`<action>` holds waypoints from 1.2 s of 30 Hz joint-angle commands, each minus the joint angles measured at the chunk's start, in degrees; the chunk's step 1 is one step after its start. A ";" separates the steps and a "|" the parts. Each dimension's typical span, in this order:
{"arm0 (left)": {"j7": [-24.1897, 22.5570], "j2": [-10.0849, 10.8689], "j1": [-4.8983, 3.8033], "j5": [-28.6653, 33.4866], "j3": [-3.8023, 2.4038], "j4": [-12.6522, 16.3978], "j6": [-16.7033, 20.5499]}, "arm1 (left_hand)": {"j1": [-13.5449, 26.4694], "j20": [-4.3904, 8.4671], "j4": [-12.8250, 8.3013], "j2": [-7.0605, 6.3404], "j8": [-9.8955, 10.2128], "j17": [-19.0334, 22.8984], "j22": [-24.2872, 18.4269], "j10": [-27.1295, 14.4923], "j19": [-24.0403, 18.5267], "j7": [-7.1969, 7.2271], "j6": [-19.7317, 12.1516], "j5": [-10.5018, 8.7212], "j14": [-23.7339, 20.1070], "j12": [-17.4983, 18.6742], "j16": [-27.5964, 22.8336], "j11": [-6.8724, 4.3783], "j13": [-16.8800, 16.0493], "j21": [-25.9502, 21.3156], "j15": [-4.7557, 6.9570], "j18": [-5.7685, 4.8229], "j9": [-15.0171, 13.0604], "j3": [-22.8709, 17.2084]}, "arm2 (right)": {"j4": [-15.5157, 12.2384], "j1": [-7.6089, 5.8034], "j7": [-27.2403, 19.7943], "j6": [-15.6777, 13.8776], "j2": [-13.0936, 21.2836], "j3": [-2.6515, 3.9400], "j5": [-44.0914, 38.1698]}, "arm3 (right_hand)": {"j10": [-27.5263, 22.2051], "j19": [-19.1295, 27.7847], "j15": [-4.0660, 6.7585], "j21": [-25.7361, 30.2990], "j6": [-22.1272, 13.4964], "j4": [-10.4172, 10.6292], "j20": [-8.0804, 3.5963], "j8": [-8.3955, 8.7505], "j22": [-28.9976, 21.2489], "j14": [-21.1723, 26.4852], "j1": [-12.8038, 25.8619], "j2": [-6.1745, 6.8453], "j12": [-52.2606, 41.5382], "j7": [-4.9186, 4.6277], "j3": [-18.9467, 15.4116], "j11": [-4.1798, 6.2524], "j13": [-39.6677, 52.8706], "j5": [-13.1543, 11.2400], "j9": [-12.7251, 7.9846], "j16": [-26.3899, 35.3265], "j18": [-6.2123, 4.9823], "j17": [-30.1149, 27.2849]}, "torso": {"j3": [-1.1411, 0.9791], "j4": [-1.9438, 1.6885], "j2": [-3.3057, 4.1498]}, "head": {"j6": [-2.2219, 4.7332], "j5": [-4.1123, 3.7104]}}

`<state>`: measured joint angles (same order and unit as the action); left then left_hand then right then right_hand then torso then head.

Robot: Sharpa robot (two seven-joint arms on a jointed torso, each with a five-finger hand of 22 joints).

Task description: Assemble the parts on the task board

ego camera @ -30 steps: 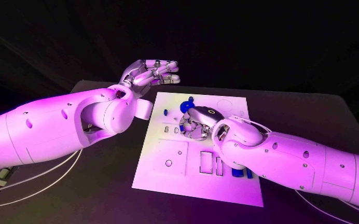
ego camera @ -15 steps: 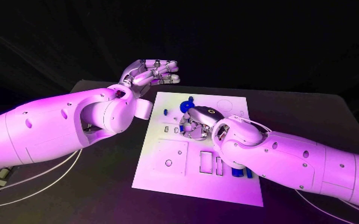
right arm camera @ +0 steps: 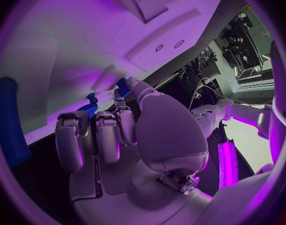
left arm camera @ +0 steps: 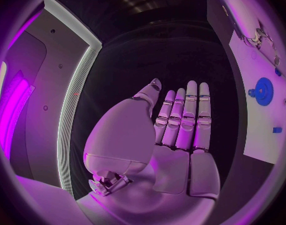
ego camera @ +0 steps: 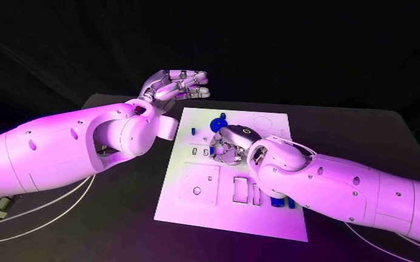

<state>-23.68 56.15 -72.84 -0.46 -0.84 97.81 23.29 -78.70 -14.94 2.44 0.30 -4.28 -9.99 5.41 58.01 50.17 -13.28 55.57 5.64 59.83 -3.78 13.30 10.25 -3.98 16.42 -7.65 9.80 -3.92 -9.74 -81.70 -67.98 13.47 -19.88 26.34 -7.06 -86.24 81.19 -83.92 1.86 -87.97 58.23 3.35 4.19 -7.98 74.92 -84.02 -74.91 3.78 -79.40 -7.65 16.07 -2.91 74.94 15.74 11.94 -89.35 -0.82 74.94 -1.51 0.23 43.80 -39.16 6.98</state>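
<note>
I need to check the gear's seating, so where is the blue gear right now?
In the head view the blue gear sits on the task board's far half, just beyond the right hand.

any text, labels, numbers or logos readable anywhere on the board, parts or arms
None can be read.
task board: outlines and slots, no lettering that can be made out.
blue gear: no marking visible.
left hand and right hand: no legible label or logo.
</note>
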 commanded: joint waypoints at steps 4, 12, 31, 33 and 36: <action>-0.37 -0.01 0.00 0.04 -0.02 0.13 -1.15 | -0.16 0.06 0.03 0.36 0.35 -0.07 -0.07 -0.30 -0.31 -0.11 0.12 0.18 -0.32 -0.02 -0.18 0.13 0.00 -0.22 0.09 0.75 -0.03 -0.40 | 0.17 0.19 0.92 1.57 -0.04 -0.12 -0.56 | -0.78 -4.67 -0.63 0.43 -1.08 0.09 0.39 0.60 12.42 -5.75 0.25 0.94 0.76 -0.36 -0.38 -0.19 5.13 -0.21 -0.27 -0.06 0.04 14.17 | -0.04 0.02 0.01 | 0.05 -0.05; -0.30 -0.01 0.00 0.04 -0.02 0.09 -1.19 | -0.12 0.05 0.04 0.35 0.37 -0.07 -0.08 -0.33 -0.31 -0.13 0.10 0.20 -0.33 -0.01 -0.20 0.15 0.01 -0.23 0.09 0.74 -0.02 -0.41 | 0.10 0.20 0.90 1.42 0.02 -0.12 -0.66 | -1.33 -4.58 -0.96 0.60 -2.03 0.33 0.69 1.07 12.26 -5.76 0.82 1.71 1.26 -0.77 -0.79 -0.57 4.73 -0.28 -0.49 -0.10 -0.01 14.23 | -0.04 -0.01 0.02 | -0.05 -0.04; -0.28 0.01 0.00 0.04 -0.02 0.00 -1.25 | -0.12 0.05 0.04 0.35 0.37 -0.07 -0.08 -0.33 -0.31 -0.13 0.10 0.20 -0.33 -0.01 -0.20 0.15 0.01 -0.23 0.09 0.74 -0.02 -0.41 | -0.16 0.20 0.46 -1.12 0.23 -0.12 -0.97 | -2.99 -4.27 -1.88 1.20 -6.48 1.28 1.57 2.86 11.73 -5.73 1.55 3.54 2.61 -1.83 -2.89 -1.61 3.46 -5.97 -1.22 -0.04 -0.18 14.16 | -0.03 -0.01 0.04 | 0.01 -0.15; -0.22 0.02 0.00 0.04 -0.02 -0.06 -1.29 | -0.09 0.05 0.05 0.37 0.38 -0.08 -0.10 -0.38 -0.33 -0.16 0.07 0.23 -0.34 0.01 -0.23 0.17 0.01 -0.23 0.07 0.74 -0.01 -0.45 | -0.43 0.21 0.00 -2.38 0.46 -0.11 -0.95 | -4.04 -4.12 -2.49 1.49 -8.94 2.47 2.02 3.41 11.47 -5.76 0.72 4.11 3.50 -2.39 -4.19 -2.12 2.56 -7.07 -1.73 -0.11 -0.26 14.28 | -0.04 -0.02 0.01 | 0.00 -0.16; 0.38 0.04 0.00 -0.01 -0.02 -0.23 -1.32 | -0.09 0.07 0.03 0.38 0.38 -0.11 -0.09 -0.38 -0.27 -0.15 0.08 0.25 -0.21 0.01 -0.18 0.16 0.01 -0.19 0.10 0.76 -0.02 -0.50 | -1.52 0.21 -1.12 -4.93 1.34 -0.10 -0.28 | -4.93 -3.97 -2.77 1.80 -12.52 5.28 2.48 4.09 11.21 -5.74 -0.24 5.54 4.25 -2.91 -7.73 -2.55 1.57 -7.47 -2.73 -0.05 -0.34 14.20 | -0.02 -0.02 -0.02 | 0.04 -0.13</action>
<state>-23.46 56.20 -72.84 -0.44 -0.84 97.63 23.20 -78.70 -14.94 2.60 0.30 -4.28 -10.02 5.36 58.01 50.17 -13.28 55.57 5.64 59.84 -3.78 13.30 10.25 -3.98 16.42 -7.65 9.80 -3.92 -9.91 -82.77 -67.79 13.47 -21.18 27.41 -7.18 -86.46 76.56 -84.03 -0.54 -86.53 46.68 7.98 6.17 -4.11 74.90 -83.94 -75.10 8.76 -75.42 -10.42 9.47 -5.44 74.92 8.27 9.50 -89.35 -0.82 74.92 -1.54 0.21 43.82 -39.14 6.81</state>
